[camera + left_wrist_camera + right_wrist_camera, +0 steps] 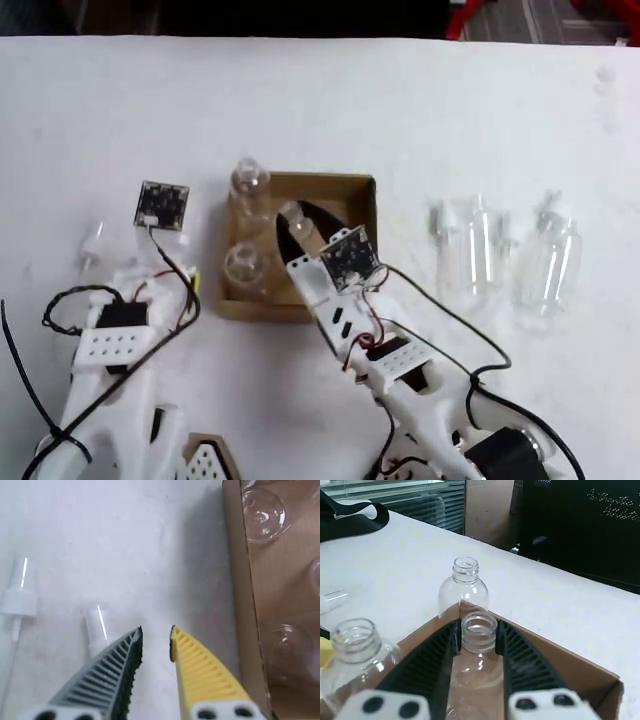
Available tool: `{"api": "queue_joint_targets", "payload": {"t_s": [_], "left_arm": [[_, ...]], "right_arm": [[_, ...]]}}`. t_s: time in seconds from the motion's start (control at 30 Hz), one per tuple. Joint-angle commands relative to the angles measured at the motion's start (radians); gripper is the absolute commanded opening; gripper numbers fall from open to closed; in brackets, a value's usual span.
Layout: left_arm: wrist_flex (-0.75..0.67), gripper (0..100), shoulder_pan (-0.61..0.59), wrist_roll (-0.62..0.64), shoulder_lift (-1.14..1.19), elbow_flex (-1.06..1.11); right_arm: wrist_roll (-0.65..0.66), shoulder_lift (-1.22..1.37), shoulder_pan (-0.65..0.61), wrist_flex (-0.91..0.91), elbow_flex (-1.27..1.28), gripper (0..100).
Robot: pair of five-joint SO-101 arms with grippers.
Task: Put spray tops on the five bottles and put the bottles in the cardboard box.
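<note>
The cardboard box (355, 190) sits mid-table. My right gripper (297, 222) hangs over it, its black fingers (432, 660) shut on the neck of a clear capless bottle (479, 630) that stands upright inside the box. A second open bottle (243, 265) stands in the box's near left part, and a third (248, 185) at its far left corner. My left gripper (156, 635) is open just left of the box wall (240, 580), low over the table beside a white spray top (96, 625). Another spray top (17, 600) lies farther left.
Two more clear bottles (470, 245) (548, 262) lie on their sides on the white table to the right of the box. Loose cables (60, 300) trail from both arms near the front edge.
</note>
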Motion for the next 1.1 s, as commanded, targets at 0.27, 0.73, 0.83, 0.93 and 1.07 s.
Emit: {"api": "queue_joint_targets", "payload": {"t_s": [0.27,0.73,0.83,0.93,1.07], "left_arm": [[-0.018,9,0.016,0.012,-0.007,-0.006],[-0.023,9,0.012,0.012,-0.007,-0.006],[-0.025,9,0.012,0.012,-0.007,-0.006],[-0.025,9,0.012,0.012,-0.007,-0.006],[-0.025,9,0.012,0.012,-0.007,-0.006]], "right_arm": [[0.012,-0.002,-0.008,-0.012,-0.035,4.5],[0.012,-0.059,-0.002,-0.012,-0.029,14.4],[0.012,-0.171,0.019,0.005,-0.002,14.4],[0.012,-0.335,0.038,0.073,0.046,14.4],[0.012,-0.61,0.051,0.225,0.112,14.4]]}}
